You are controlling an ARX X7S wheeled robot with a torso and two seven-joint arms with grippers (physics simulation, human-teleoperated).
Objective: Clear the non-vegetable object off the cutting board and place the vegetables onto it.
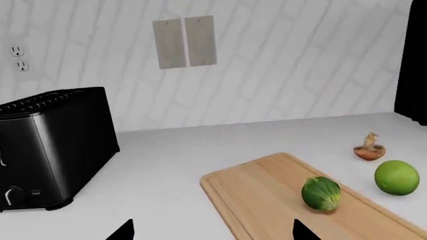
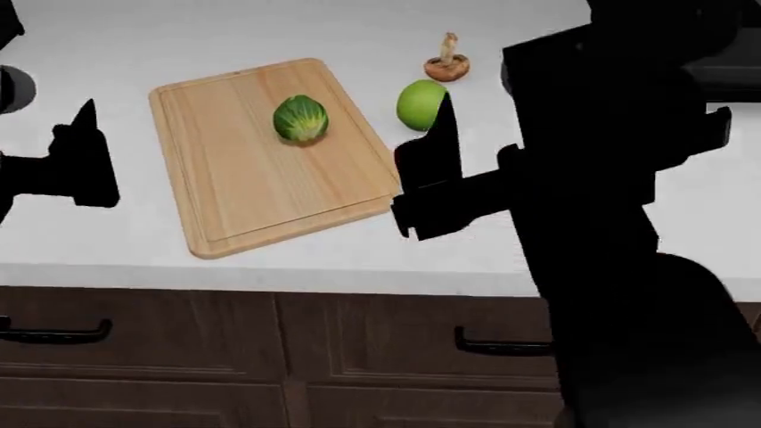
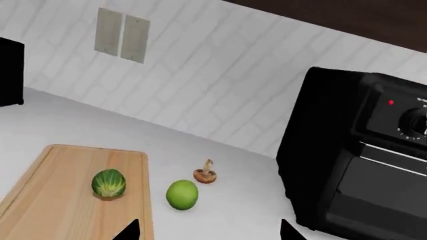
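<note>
1. White countertop [image 2: 119, 53] runs across the upper part of the head view, with dark wood cabinet fronts [image 2: 298, 357] along the bottom edge and a pale brick-pattern wall [image 1: 287, 65] behind in the wrist views.
2. The cutting board [image 2: 256, 192] lies left of centre in the head view, tilted, empty but for one item.
3. The dark-green leafy ball [image 2: 301, 119] sits on the board, near its upper right side.
4. A smooth lime-green ball [image 2: 419, 103] rests on the counter just beside the board's right edge, and the mushroom [image 2: 447, 62] stands above it toward the frame top, off the board.
5. The left gripper [image 2: 77, 160] hangs at the left edge, apart from the board; its fingers appear spread, holding nothing.
6. The right gripper [image 2: 430, 178] hovers at the board's lower right corner; its fingertips also appear spread and empty.
7. A black toaster [image 1: 47, 150] fills the left of the left wrist view; a black oven [image 3: 360, 160] with a red light and a dial sits right in the right wrist view. Markings around the dial are too small to read.
</note>
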